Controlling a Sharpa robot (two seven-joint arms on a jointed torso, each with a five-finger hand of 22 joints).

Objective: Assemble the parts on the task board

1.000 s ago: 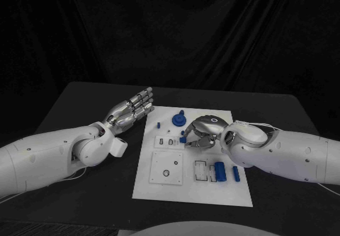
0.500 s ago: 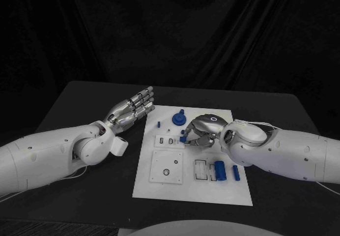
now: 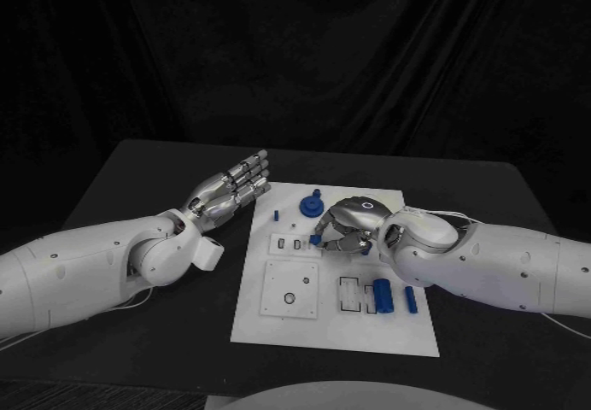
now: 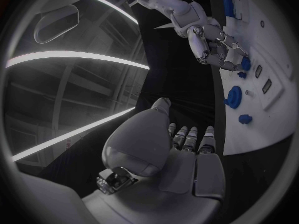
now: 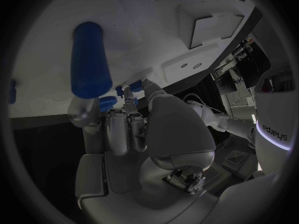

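The black table [image 3: 148, 171] carries the white rectangular task board [image 3: 295, 329] at its middle. The left hand [image 3: 231, 190], silver and many-fingered, hovers beside the board's far left corner, fingers straight and slightly apart, holding nothing. The right hand [image 3: 346, 229] is over the board's far half, its fingers curled down around a small blue part [image 3: 317, 241]; whether it truly grips the piece I cannot tell. A blue round knob-shaped part [image 3: 312, 205] stands near the board's far edge, just beside that hand. A blue cylinder part [image 3: 382, 298] lies toward the board's right edge, with a slimmer blue peg [image 3: 410, 300] just beside it. A tiny blue pin [image 3: 276, 215] stands near the far left corner.
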